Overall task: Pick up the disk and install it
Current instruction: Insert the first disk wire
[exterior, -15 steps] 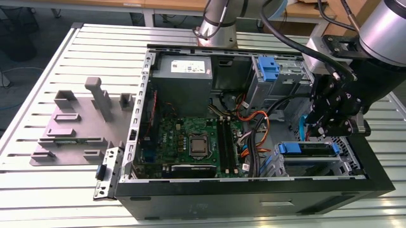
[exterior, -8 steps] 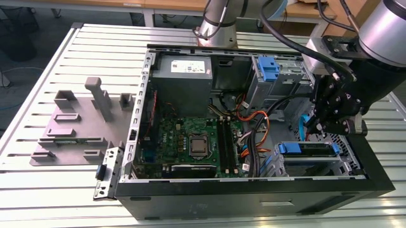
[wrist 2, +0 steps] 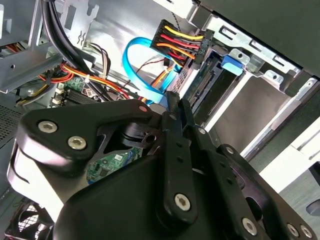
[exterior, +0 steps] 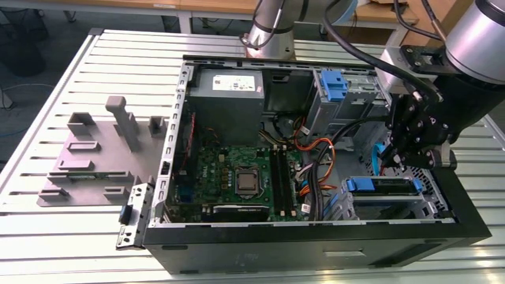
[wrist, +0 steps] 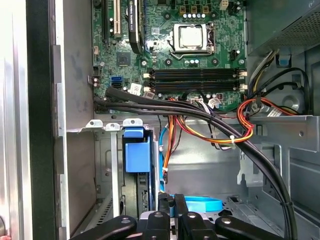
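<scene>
The disk [exterior: 384, 186] lies in the lower drive cage at the near corner of the open computer case, on the exterior view's right, its blue rail tab facing the motherboard. The disk [wrist: 136, 156] stands edge-on in the first wrist view, blue tab up. In the second wrist view the disk [wrist 2: 207, 82] sits in the bay beside a power plug with coloured wires. My gripper [exterior: 397, 161] hovers just above that cage, apart from the disk. Its black fingers [wrist 2: 173, 107] are shut with nothing between them. The gripper [wrist: 172, 199] is beside a blue data cable.
The black case [exterior: 316, 251] rests on a slatted metal table. Inside are the motherboard [exterior: 236, 177], a grey power supply box [exterior: 229, 89], a bare blue bracket [exterior: 335, 83] in the upper cage, and loose cable bundles [wrist: 200, 117]. A grey fixture [exterior: 94, 154] stands at the exterior view's left.
</scene>
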Robot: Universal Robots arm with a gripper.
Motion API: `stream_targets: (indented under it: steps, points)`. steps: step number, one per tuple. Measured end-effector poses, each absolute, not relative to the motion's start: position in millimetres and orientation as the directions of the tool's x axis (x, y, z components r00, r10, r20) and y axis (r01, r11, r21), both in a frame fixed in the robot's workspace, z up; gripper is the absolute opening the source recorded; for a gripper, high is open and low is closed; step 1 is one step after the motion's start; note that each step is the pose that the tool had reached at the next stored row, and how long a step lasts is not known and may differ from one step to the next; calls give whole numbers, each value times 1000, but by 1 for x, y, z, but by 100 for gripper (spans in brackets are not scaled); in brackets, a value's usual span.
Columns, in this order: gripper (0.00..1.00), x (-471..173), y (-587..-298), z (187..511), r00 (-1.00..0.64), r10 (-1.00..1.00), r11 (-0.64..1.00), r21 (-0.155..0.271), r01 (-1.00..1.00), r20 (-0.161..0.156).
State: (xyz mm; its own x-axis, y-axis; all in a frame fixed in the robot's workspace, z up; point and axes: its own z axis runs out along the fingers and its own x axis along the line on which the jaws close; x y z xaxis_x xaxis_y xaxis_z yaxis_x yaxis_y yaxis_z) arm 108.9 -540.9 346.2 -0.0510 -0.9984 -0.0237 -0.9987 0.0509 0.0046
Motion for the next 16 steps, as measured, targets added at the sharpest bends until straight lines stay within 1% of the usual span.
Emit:
stream_targets:
  steps: [16]
  points:
    - [16,109,-547,346,-51,-998,51,5,-999,-27]
